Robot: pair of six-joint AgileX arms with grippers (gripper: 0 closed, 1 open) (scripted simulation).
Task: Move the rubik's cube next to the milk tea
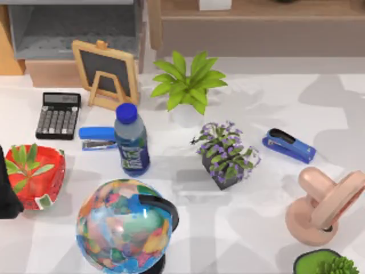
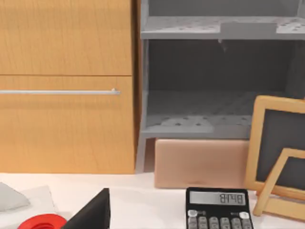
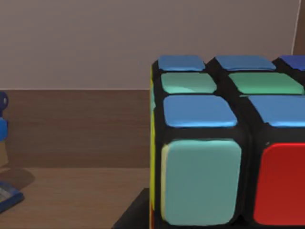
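Close up in the right wrist view, the rubik's cube [image 3: 228, 143] is right at the right gripper, in front of a brown wooden surface [image 3: 71, 195]; whether that gripper is open or closed, I cannot tell. At the bench's [image 1: 262, 228] left edge, the left arm [image 1: 7, 194] sits low beside a red bowl [image 1: 35, 177] holding green leaves [image 1: 24, 160].

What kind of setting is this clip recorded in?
Probably a simulated office or study desk: a calculator, staplers, a globe and potted plants crowd the white table, with shelving behind.
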